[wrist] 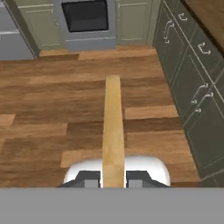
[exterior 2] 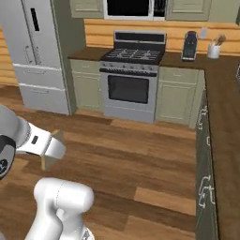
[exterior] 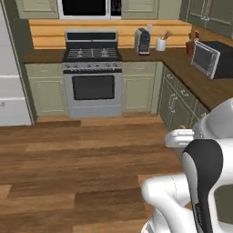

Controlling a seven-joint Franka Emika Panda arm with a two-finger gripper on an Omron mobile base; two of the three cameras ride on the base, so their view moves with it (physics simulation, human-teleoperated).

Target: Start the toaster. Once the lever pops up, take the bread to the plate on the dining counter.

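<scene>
My gripper [wrist: 113,177] is shut on the bread [wrist: 113,127], a thin pale beige slice seen edge-on in the hand view, standing up between the two dark fingertips [wrist: 89,178] over the wooden floor. In the right base view the bread [exterior 2: 45,162] pokes out from the white hand [exterior 2: 49,146] at the lower left, well above the floor. The toaster, its lever, the plate and the dining counter are out of view.
A stove [exterior: 92,68] stands against the far wall and a fridge [exterior 2: 37,47] to its left. A dark wood counter with handled drawers [exterior: 200,86] runs along the right, carrying a small oven [exterior: 210,58] and a coffee machine [exterior: 142,41]. Open wooden floor [exterior: 82,159] lies ahead.
</scene>
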